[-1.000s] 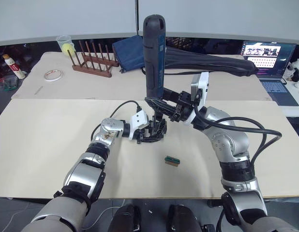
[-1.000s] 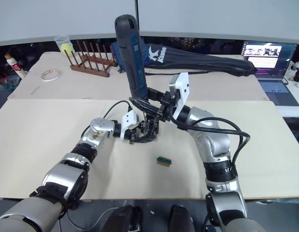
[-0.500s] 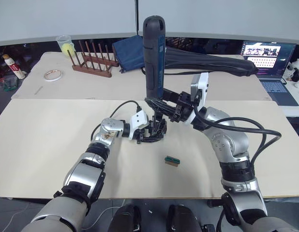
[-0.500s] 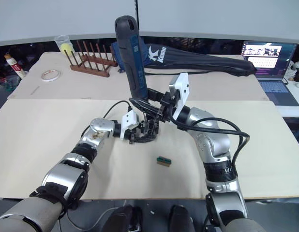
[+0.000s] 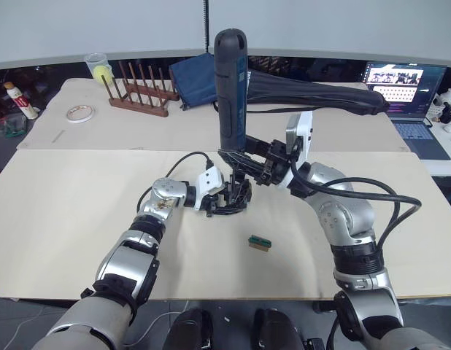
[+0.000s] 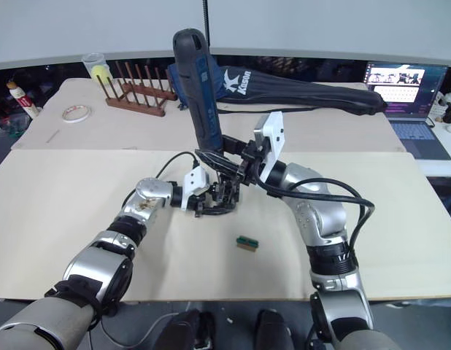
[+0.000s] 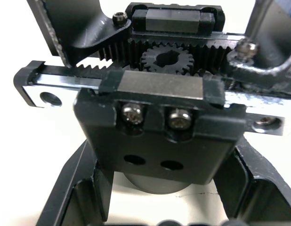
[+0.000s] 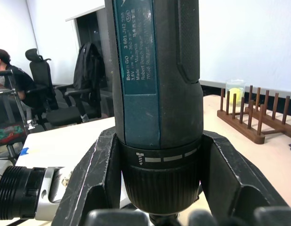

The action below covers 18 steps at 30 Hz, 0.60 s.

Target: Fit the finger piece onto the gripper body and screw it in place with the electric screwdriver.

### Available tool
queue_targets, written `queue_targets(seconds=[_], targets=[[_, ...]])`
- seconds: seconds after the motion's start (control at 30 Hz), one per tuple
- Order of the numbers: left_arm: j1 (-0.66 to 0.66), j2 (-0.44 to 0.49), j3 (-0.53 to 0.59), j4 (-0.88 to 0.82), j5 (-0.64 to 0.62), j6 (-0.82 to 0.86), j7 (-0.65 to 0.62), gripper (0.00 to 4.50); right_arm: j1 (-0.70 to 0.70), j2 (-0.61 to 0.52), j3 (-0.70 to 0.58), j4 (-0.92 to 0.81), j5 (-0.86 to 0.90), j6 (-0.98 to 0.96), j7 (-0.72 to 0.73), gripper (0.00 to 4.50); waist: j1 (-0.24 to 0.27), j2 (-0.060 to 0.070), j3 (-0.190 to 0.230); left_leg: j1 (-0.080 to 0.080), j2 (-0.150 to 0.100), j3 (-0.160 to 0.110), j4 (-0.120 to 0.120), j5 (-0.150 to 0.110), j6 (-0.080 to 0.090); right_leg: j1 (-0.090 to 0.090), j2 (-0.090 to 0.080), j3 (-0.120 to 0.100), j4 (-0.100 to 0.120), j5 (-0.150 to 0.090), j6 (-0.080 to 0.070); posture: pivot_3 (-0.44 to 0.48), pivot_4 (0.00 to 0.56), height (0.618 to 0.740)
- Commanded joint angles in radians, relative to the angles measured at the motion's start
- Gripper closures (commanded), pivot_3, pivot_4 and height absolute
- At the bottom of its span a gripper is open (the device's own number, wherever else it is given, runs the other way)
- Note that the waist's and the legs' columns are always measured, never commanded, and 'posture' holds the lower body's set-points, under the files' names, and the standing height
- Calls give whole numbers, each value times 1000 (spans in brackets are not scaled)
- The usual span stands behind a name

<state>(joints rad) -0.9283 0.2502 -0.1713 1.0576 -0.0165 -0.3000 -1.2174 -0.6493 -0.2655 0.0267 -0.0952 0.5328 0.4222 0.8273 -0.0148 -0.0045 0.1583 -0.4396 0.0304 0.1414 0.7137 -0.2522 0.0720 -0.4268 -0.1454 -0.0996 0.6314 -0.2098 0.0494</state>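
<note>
The electric screwdriver is seen in dark blue-black with a teal label panel and white lettering; the gripper body is noted as black with silver screws and rail; a small green block is observed on the beige table

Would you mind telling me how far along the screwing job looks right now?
Done: the left hand grips the gripper body, two screws seated. In hand: the right hand holds the electric screwdriver upright over it. Left: two holes sit unfilled; the finger piece cannot be made out.
</note>
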Motion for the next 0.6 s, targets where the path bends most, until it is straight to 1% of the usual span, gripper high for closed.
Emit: queue_targets(seconds=[0.03,0.6], targets=[[-9,15,16,-28,-2,0,-1,2174,-13,1,-13,-29,17,-23,6,2550,0,0,0,0,0,0,0,0,0,0,0,0,0,0,0,0,150,730],[-9,16,17,-33,-4,2,-1,2174,2,12,-4,-14,4,-34,2,2550,0,0,0,0,0,0,0,0,0,0,0,0,0,0,0,0,150,730]])
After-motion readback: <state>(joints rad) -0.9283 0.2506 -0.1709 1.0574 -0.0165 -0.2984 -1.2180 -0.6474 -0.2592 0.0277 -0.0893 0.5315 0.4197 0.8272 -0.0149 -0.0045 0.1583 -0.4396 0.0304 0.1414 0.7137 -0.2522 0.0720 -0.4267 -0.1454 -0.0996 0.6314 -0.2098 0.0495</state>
